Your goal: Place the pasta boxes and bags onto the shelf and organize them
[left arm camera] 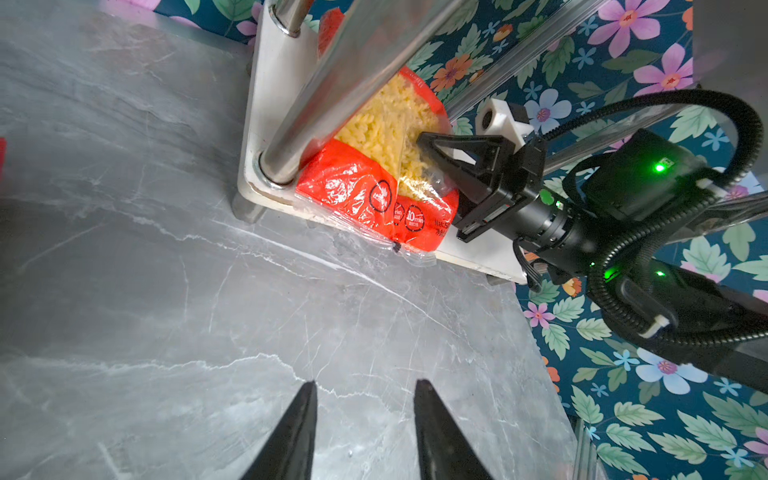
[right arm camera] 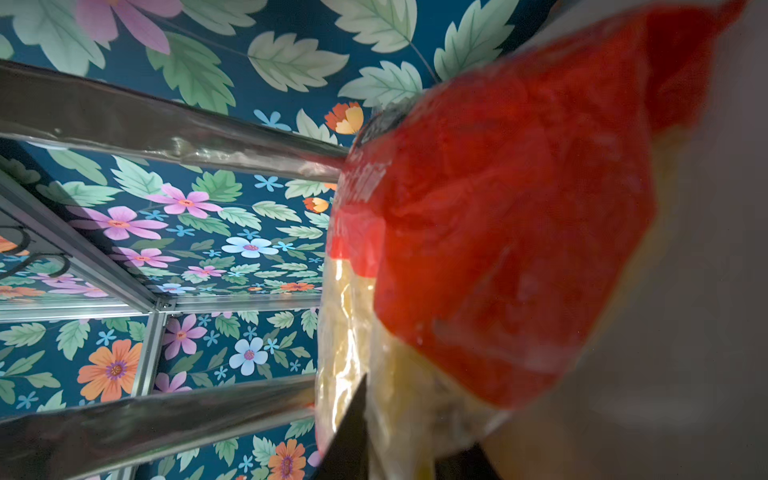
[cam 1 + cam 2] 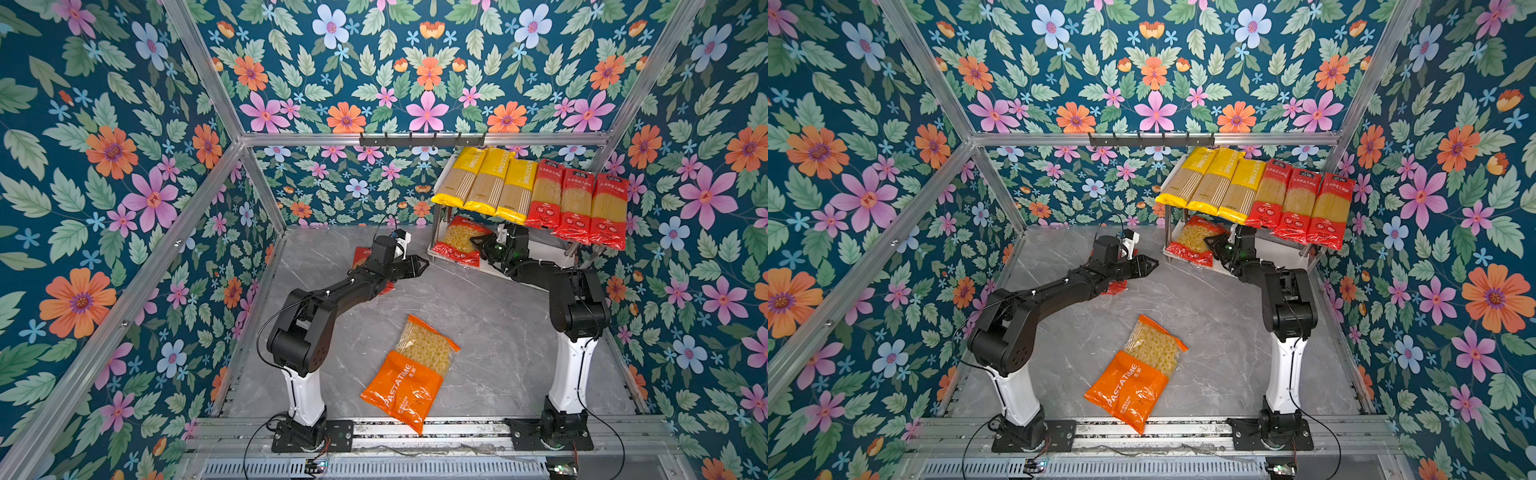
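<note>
Basically a box: floral wallpaper walls [image 3: 124, 166] on three sides, aluminium frame [image 3: 216, 174] at the corners, black hook rail [image 3: 422, 140] on the back bar. The floor is a grey marble tabletop [image 3: 478, 316], flat, with a rail strip along the front edge where both arm bases sit.

The shelf [image 3: 544, 254] stands in the back right corner, close to the walls. Its upper tier is full: three yellow spaghetti packs [image 3: 484, 183] and three red spaghetti packs [image 3: 577, 203] side by side, their ends hanging over the front edge.

The orange macaroni bag [image 3: 409, 374] lies flat near the front, between the arm bases and touching neither. Open marble lies between it and the shelf.

One red macaroni bag [image 3: 459, 241] is on the lower tier at its left end, leaning by the chrome post [image 1: 291, 124], bottom seam poking over the board's edge. The other red macaroni bag [image 3: 359, 255] lies on the tabletop under the left arm (mostly hidden).

The left gripper [image 1: 365, 386] hovers over bare marble just short of the shelf corner, jaws moderately apart, empty. The right gripper [image 3: 476, 243] is on the lower tier, jaws apart on either side of the leaning bag's edge. I cannot tell if they pinch it.
</note>
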{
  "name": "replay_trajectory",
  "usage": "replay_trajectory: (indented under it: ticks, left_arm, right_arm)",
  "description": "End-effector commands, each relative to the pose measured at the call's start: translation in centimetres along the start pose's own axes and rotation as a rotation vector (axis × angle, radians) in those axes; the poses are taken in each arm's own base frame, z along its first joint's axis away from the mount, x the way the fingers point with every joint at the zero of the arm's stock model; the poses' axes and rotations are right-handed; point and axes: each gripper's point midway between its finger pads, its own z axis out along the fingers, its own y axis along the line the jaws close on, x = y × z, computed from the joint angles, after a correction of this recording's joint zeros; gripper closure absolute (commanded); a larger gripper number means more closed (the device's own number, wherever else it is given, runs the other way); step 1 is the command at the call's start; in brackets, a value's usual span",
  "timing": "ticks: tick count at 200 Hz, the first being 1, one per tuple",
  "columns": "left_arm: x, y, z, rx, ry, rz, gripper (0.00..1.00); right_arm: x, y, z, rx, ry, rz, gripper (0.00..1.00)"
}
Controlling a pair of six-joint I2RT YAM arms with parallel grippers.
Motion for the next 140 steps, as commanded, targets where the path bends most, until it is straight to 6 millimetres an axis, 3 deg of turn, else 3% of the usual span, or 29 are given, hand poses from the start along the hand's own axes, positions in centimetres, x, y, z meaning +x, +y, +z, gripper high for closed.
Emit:
replay_trajectory:
  ticks: [1,26,60,96,140]
  left_arm:
    - [-0.3,-0.2,-0.4,0.004,-0.017,0.012,0.59]
    - [-0.1,-0.3,-0.7,0.009,-0.021,0.008,0.58]
    - [0.3,-0.4,-1.3,0.012,-0.024,0.003,0.58]
    - [1.2,0.3,-2.1,-0.026,-0.022,0.010,0.58]
    - [2.2,1.5,-3.2,-0.069,-0.017,0.008,0.58]
  right_arm:
    - [1.3,-0.2,-0.9,0.031,0.037,0.005,0.55]
    - [2.0,-0.4,-2.6,0.073,0.034,0.014,0.46]
    - [3.5,-2.4,-4.9,0.166,0.012,0.033,0.44]
    - [3.3,-1.9,-5.1,0.192,0.003,-0.032,0.59]
    - [3.1,-1.2,-2.4,0.158,0.046,-0.039,0.81]
